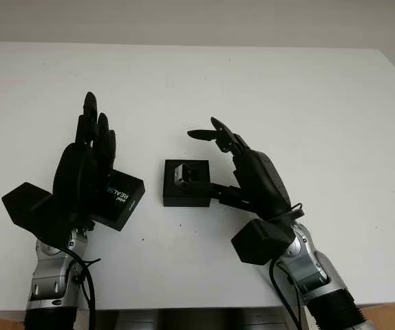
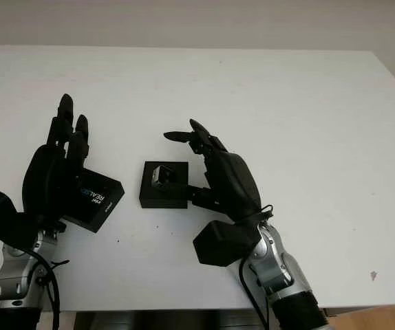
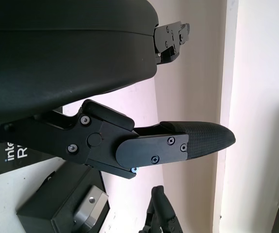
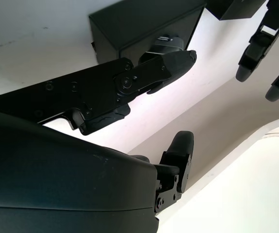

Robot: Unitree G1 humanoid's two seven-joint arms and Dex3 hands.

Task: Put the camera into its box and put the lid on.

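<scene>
One white table [image 1: 266,89] stands in front of the robot, and there are three small things on it. In the middle sits one black box [image 1: 186,183], open at the top. Inside the box lies one little silver camera [image 1: 182,173], so the camera is already in its box. To the left of the box, near it but not touching, sits one black lid [image 1: 122,198] with white letters printed on it. The lid is not on the box. It looks a bit tilted, with one corner pointing toward the box. There are two black robot hands. The left hand [image 1: 86,165] is over the left part of the lid and hides that part. Its fingers [image 1: 89,113] point straight away from the robot, and it holds nothing. I cannot tell if its palm touches the lid. The right hand [image 1: 249,175] is just beside the right side of the box. It is open too and holds nothing. Its thumb [image 1: 223,194] reaches over the top of the box, toward the camera, and its other two fingers [image 1: 215,132] stick out above the table past the far right corner of the box. From the right wrist, the thumb tip is seen over the box's open top with the camera just behind it.
</scene>
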